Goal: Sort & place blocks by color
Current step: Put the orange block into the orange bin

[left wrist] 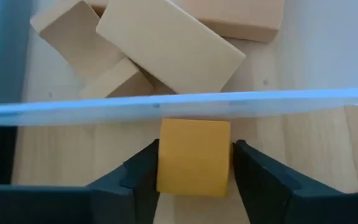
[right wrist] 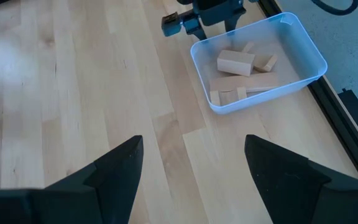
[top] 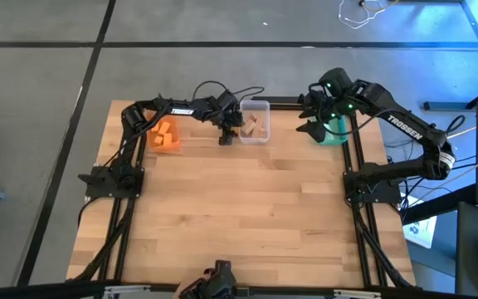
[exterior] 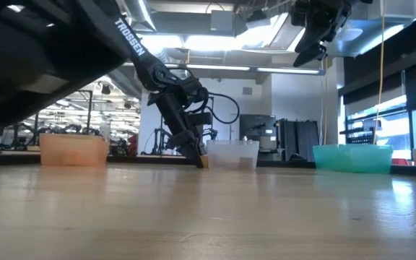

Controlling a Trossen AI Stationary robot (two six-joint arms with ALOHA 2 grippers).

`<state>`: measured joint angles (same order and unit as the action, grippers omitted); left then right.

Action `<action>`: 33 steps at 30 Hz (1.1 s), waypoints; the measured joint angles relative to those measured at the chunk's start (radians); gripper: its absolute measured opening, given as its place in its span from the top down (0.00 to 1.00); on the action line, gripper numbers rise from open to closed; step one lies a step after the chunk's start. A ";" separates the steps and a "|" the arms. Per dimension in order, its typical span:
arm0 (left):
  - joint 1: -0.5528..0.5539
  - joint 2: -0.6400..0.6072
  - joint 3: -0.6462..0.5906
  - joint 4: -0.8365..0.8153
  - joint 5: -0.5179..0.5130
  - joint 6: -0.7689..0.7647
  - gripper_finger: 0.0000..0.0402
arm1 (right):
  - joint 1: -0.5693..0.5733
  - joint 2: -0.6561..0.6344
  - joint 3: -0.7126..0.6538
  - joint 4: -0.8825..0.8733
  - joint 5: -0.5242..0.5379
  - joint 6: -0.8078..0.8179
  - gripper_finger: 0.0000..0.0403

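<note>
My left gripper (left wrist: 194,171) is pinching an orange block (left wrist: 193,157) just outside the clear bin (left wrist: 166,104); grip looks shallow, it might slip onto the table.

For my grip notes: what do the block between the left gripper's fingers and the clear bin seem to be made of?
Orange block: probably painted wood, with a flat, matte, even colour. Clear bin: likely thin plastic, translucent with a smooth rim; the plain wood blocks inside it show pale and unpainted.
</note>
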<state>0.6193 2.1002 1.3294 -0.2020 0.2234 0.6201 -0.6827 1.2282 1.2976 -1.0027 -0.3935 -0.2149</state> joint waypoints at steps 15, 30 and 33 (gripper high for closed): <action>-0.012 -0.055 -0.006 -0.109 -0.091 -0.191 0.70 | 0.000 0.000 0.000 0.000 0.000 0.000 0.30; -0.012 -0.251 -0.005 -0.269 -0.215 -0.279 0.70 | 0.000 0.000 0.000 0.003 0.007 0.000 0.30; -0.012 -0.301 -0.005 -0.330 -0.309 -0.376 0.70 | 0.000 0.000 0.000 0.011 0.007 0.000 0.30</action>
<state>0.6071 1.7988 1.3248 -0.5318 -0.0858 0.2437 -0.6828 1.2282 1.2976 -0.9912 -0.3862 -0.2148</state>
